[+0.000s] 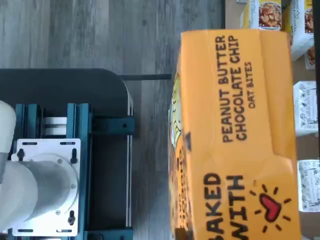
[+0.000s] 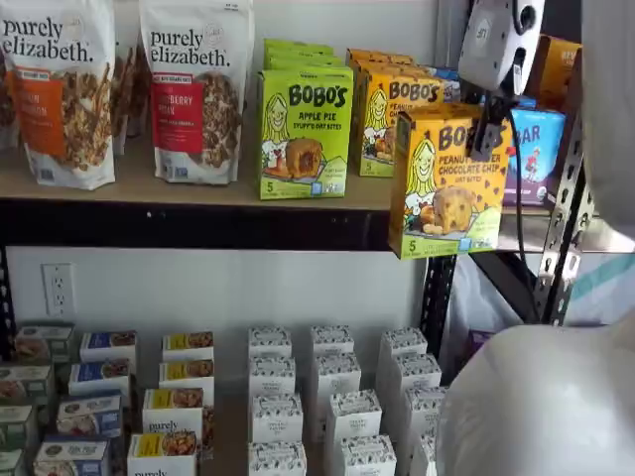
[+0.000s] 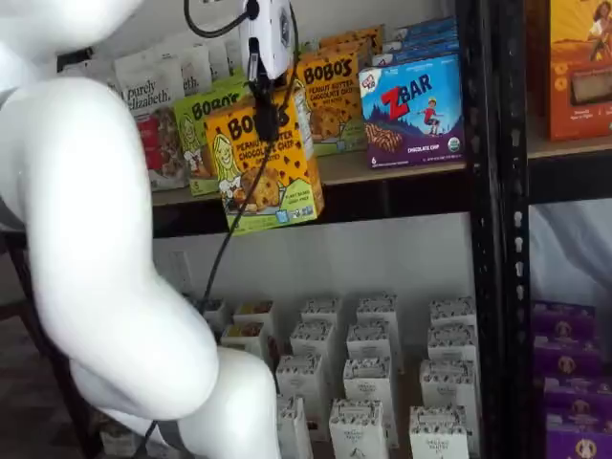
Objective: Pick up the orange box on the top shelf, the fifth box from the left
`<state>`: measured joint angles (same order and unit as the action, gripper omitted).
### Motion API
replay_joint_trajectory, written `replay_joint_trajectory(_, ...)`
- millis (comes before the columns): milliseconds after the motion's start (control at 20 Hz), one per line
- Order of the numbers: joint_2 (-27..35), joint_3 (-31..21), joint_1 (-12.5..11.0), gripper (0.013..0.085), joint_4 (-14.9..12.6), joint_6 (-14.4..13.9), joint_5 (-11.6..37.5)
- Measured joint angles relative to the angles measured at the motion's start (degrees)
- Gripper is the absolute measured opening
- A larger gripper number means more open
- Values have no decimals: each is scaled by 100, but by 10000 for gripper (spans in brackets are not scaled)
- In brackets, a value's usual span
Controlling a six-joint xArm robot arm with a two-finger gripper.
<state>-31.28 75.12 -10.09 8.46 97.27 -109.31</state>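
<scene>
The orange box, a yellow-orange "BOBO'S Peanut Butter Chocolate Chip" carton, hangs tilted in the air in front of the top shelf, clear of the board. My gripper comes down from above and is shut on the box's upper part, with a black finger lying over its front face. In the wrist view the box's orange top panel fills the picture close up, reading "Peanut Butter Chocolate Chip Oat Bites".
More orange Bobo's boxes stand on the shelf behind, beside lime-green Apple Pie boxes and blue ZBar boxes. Granola bags sit further left. Small white boxes fill the lower level. A black upright stands at the right.
</scene>
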Motion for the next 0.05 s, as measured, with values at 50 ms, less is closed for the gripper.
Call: replay_joint_trajectory(50, -70, -59, -26, 370, 12, 20, 2)
